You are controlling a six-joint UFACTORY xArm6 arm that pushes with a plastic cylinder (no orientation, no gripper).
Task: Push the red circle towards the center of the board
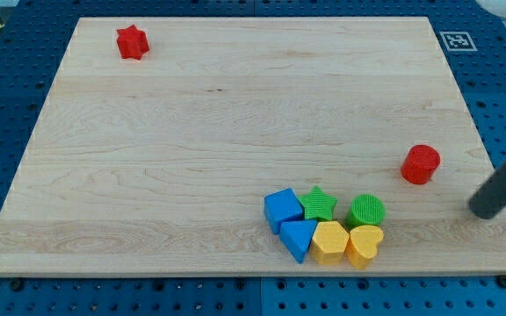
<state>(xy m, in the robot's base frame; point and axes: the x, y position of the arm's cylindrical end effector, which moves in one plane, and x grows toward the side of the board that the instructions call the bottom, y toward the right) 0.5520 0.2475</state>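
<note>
1. You're seeing no jaws, only a rod; my tip (482, 211) is touching nothing, sitting right of the red circle (421, 164).
2. The circle is sitting near the board (235, 132)'s right edge, with open wood stretching left.

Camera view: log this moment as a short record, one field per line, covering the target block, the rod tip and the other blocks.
target: red circle, near the board's right edge, standing alone
tip: my tip, to the view's right of and slightly below the red circle, not touching it
far block: red star, the board's top left corner
cluster, bottom centre-right: blue cube, green star, green circle, blue triangle, yellow hexagon, yellow heart
surface: wooden board
</note>
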